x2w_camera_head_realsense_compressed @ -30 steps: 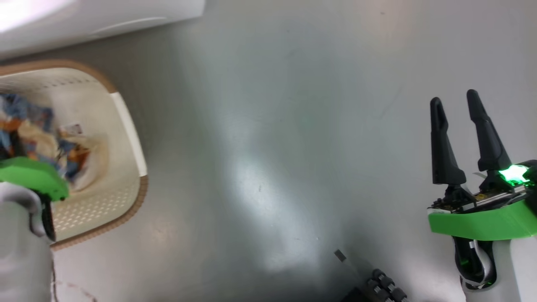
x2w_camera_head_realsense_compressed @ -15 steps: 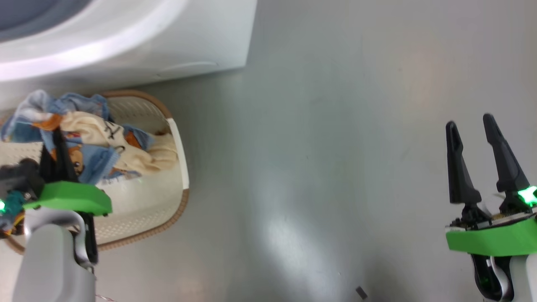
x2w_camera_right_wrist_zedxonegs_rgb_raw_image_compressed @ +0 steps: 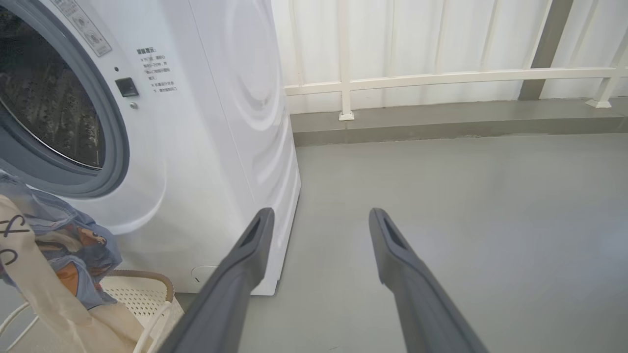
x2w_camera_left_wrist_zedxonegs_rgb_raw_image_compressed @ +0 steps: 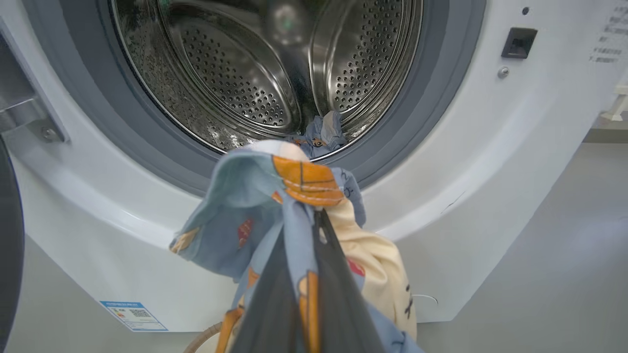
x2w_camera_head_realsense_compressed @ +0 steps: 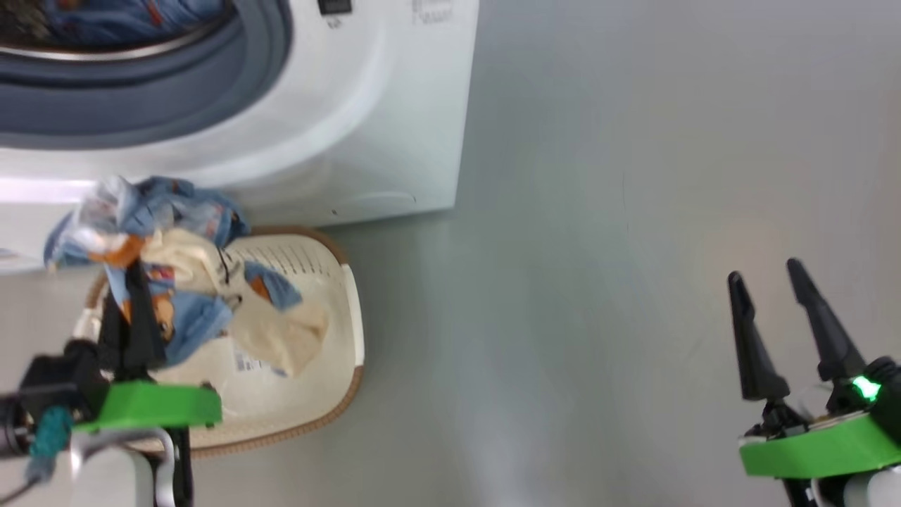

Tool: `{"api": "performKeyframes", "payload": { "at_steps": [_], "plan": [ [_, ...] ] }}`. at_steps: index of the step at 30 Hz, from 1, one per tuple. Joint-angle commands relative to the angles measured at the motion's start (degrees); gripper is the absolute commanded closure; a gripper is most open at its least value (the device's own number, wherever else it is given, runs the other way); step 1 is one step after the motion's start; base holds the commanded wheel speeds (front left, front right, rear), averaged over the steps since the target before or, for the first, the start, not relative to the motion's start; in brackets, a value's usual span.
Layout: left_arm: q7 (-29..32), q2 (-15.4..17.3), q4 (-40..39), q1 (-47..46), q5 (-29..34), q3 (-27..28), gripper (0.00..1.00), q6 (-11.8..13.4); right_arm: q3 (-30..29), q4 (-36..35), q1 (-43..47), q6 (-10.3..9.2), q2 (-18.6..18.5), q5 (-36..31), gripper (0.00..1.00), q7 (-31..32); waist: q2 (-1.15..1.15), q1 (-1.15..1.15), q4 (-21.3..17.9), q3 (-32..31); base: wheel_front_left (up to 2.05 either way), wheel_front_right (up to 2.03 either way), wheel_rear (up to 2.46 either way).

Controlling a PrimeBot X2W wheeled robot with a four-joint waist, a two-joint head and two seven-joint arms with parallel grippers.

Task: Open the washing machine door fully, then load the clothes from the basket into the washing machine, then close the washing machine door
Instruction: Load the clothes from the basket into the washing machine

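**Clothes clamped in the left gripper (x2w_camera_left_wrist_zedxonegs_rgb_raw_image_compressed: pixel 318 216) before the washing machine (x2w_camera_left_wrist_zedxonegs_rgb_raw_image_compressed: pixel 490 171)**
A bunch of the clothes (x2w_camera_left_wrist_zedxonegs_rgb_raw_image_compressed: pixel 245 215) is pinched between the closed fingers and draped over and below their tips, with the basket (x2w_camera_head_realsense_compressed: pixel 338 403) underneath. The drum (x2w_camera_left_wrist_zedxonegs_rgb_raw_image_compressed: pixel 235 73), with one piece (x2w_camera_left_wrist_zedxonegs_rgb_raw_image_compressed: pixel 324 133) inside, lies just ahead. The right gripper (x2w_camera_right_wrist_zedxonegs_rgb_raw_image_compressed: pixel 319 215) is held spread and empty, well apart.

Grey floor (x2w_camera_right_wrist_zedxonegs_rgb_raw_image_compressed: pixel 466 196) runs to a white railing (x2w_camera_right_wrist_zedxonegs_rgb_raw_image_compressed: pixel 441 78).

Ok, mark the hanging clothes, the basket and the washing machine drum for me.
clothes (x2w_camera_left_wrist_zedxonegs_rgb_raw_image_compressed: pixel 230 218): left wrist view, light-blue fold on the bundle's left side.
basket (x2w_camera_head_realsense_compressed: pixel 310 264): head view, perforated inner wall.
washing machine drum (x2w_camera_left_wrist_zedxonegs_rgb_raw_image_compressed: pixel 230 83): left wrist view, perforated steel wall.
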Motion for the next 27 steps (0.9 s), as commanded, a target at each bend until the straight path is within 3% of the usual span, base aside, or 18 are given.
{"api": "performKeyframes", "payload": {
  "at_steps": [1, 9, 27],
  "plan": [
    [-0.51, 0.75, -3.33, 2.73, 0.79, 1.23, 1.00, -0.61, 1.75, -0.87, 1.80, 0.51, -0.71, -0.56, 0.00, -0.27, 0.00, 0.01, 1.71, -6.24, 0.00, 0.00, 0.00],
    [-0.51, 0.30, -9.37, 11.51, 1.38, -1.07, 1.00, -0.63, 3.25, 1.08, 4.95, 0.51, -0.37, -1.77, 0.00, -0.27, 0.00, 0.01, 2.05, -13.86, 0.00, 0.00, 0.00],
    [-0.51, 0.15, -12.20, 24.20, 1.74, -4.10, 1.00, -0.07, 4.70, 2.52, 11.40, 0.51, 0.61, -3.21, 0.00, -0.27, 0.00, 0.01, 1.63, -25.06, 0.00, 0.00, 0.00]
  ]
}}
